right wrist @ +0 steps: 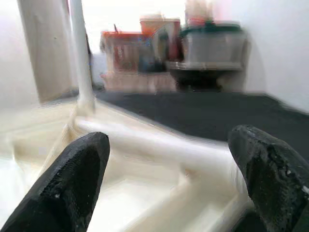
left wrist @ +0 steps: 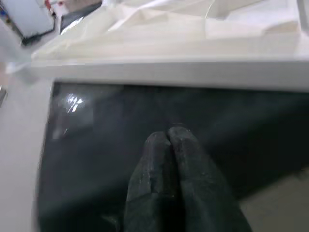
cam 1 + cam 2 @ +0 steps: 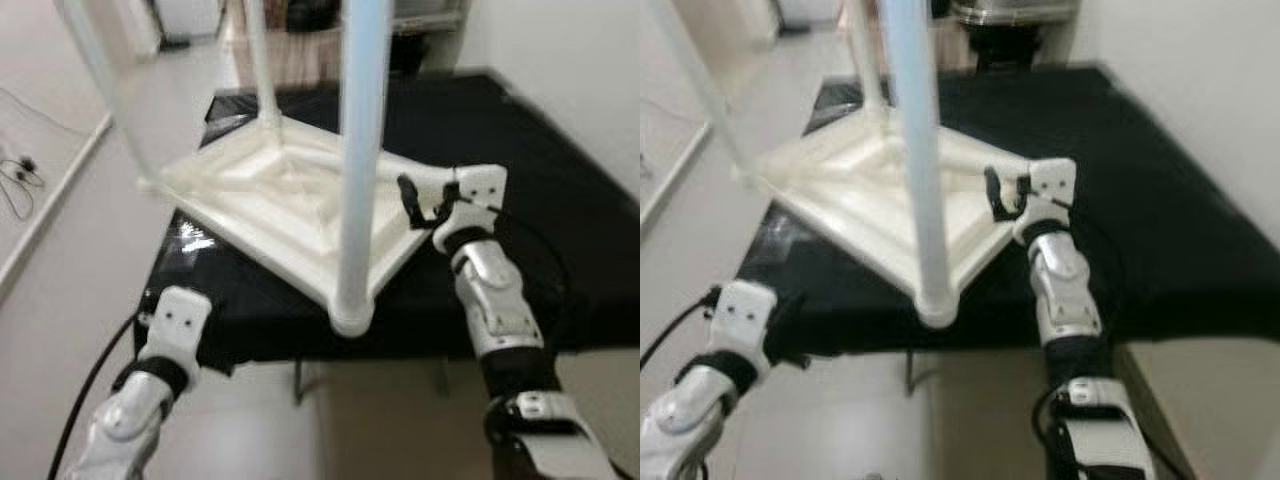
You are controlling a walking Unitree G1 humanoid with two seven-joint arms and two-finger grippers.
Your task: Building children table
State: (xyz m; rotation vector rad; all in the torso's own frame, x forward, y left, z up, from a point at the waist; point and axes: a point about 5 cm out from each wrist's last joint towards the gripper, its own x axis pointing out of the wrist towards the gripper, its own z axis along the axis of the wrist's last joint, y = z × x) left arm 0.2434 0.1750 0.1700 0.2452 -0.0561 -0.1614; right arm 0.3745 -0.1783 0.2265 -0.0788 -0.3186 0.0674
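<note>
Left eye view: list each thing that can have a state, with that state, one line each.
children's table: upside down on the black surface, three legs standing up.
right gripper: jaws open, at the tabletop's right corner.
left gripper: jaws shut, over the black surface, near the tabletop's edge.

Your upturned cream plastic children's table (image 3: 290, 195) lies on the black-covered bench (image 3: 520, 150), legs up, toward its left front corner. Your right hand (image 3: 425, 205) sits at the tabletop's right corner; your left hand (image 2: 166, 145) hangs over the bench's front left edge.
</note>
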